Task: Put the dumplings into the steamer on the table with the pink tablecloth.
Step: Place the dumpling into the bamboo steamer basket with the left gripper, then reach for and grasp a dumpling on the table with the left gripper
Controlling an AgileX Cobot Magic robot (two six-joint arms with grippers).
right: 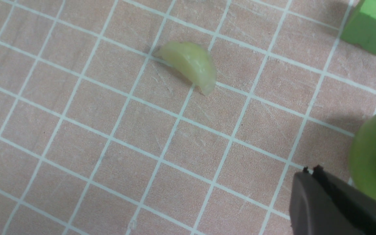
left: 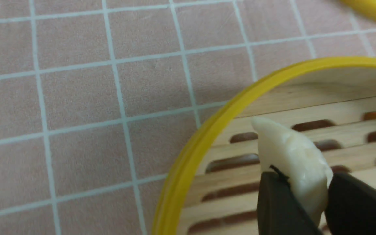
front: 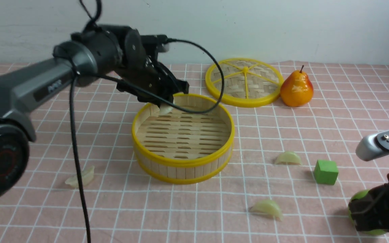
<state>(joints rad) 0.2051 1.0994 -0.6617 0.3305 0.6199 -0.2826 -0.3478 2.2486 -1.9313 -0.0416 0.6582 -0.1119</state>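
Observation:
The steamer (front: 181, 165) stands mid-table on the pink tablecloth (front: 282, 128); its slatted floor holds nothing. My left gripper (front: 165, 107) is shut on a pale cream dumpling (left: 292, 160) and holds it just inside the steamer's far-left rim (left: 207, 137), above the floor. Three dumplings lie on the cloth: one front left (front: 80, 177), one right of the steamer (front: 288, 158), one front right (front: 267, 208), which also shows in the right wrist view (right: 189, 63). My right gripper (right: 310, 171) is shut and empty, low at the front right corner.
The flat woven steamer lid (front: 244, 82) lies at the back, with an orange-yellow pear (front: 296, 87) beside it. A green cube (front: 326, 172) sits right of the steamer. A green toy fruit lies right next to my right gripper.

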